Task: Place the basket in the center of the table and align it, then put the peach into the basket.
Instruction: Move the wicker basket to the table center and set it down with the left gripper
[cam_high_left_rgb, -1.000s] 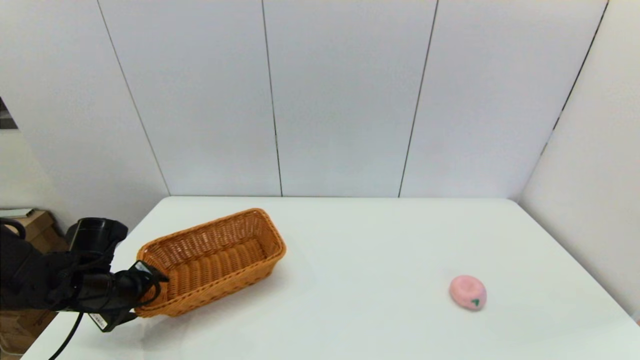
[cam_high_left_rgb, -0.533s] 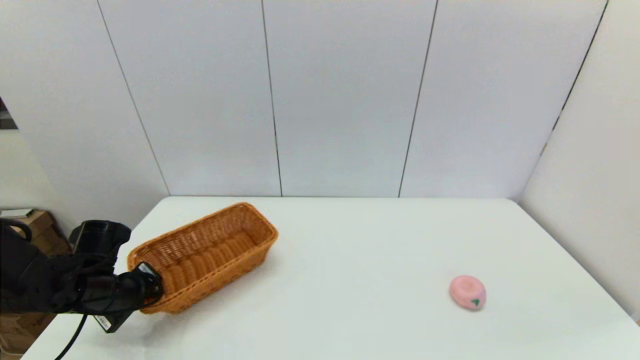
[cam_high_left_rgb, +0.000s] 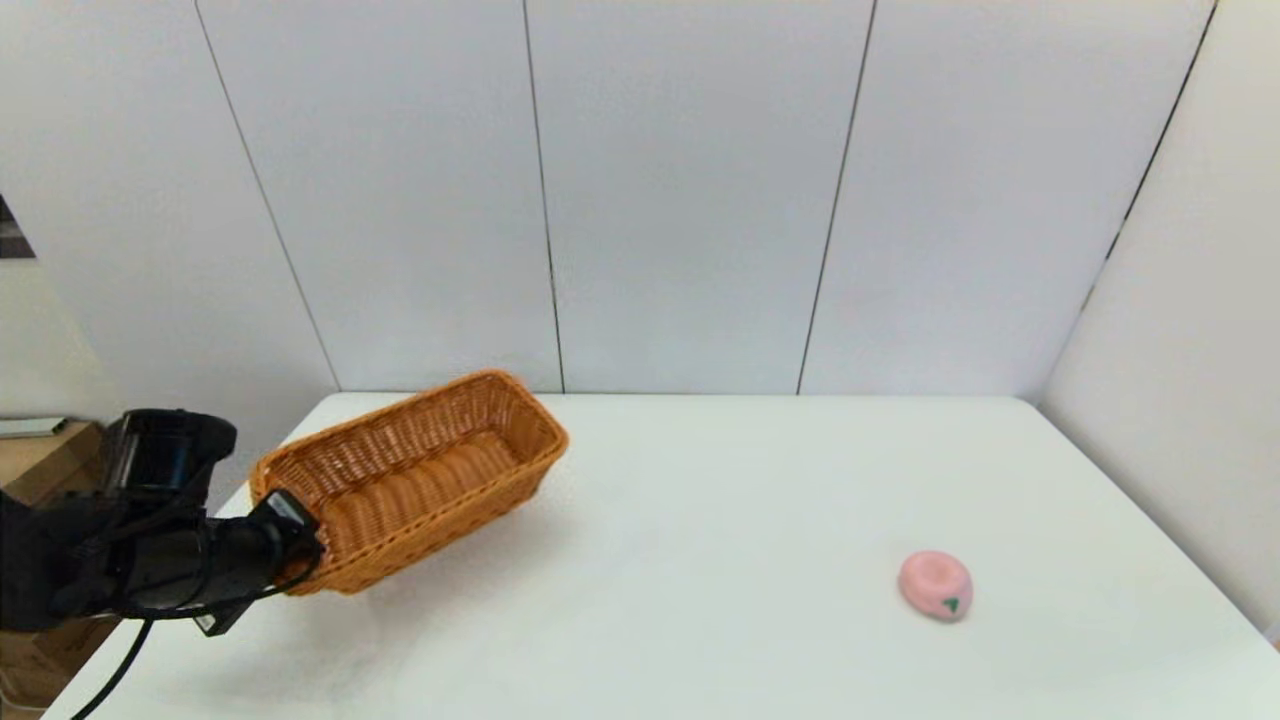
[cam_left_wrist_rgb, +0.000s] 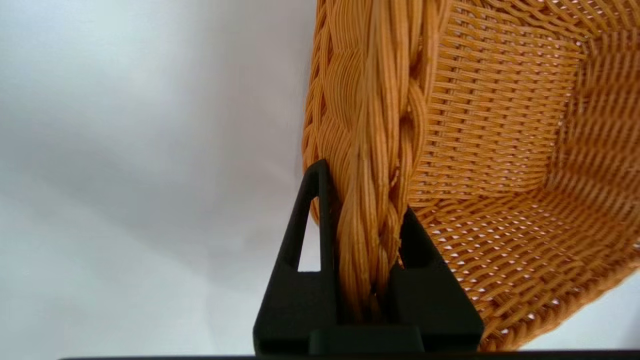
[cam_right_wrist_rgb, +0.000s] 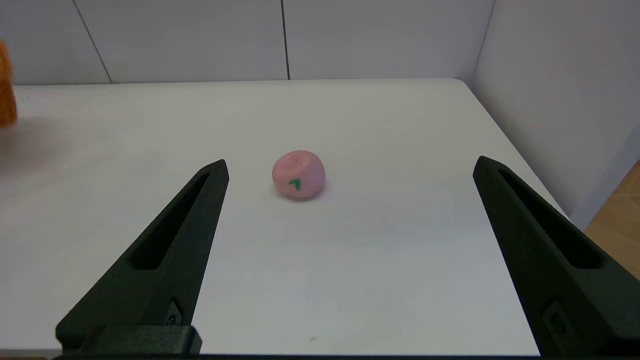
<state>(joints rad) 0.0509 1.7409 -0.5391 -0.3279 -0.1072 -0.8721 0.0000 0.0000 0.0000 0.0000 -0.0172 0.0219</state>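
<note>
- While gripped at its near end by the left gripper (cam_high_left_rgb: 295, 540), the rectangular orange-brown woven wicker basket (cam_high_left_rgb: 420, 475) hangs tilted above the white smooth-topped table's (cam_high_left_rgb: 700, 500) left side; the small round pale-pink toy peach (cam_high_left_rgb: 935, 585) lies well apart, right.
- Left wrist: fingers (cam_left_wrist_rgb: 300, 240) pinch the braided rim.
- Right wrist: the right gripper (cam_right_wrist_rgb: 350, 170), spread wide, holds nothing, facing the peach.

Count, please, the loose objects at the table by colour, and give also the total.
Orange-brown: 1, the basket, held off the table by its rim in the left gripper.
Pale pink: 1, the peach, resting on the table ahead of the open right gripper.
Total: 2.
</note>
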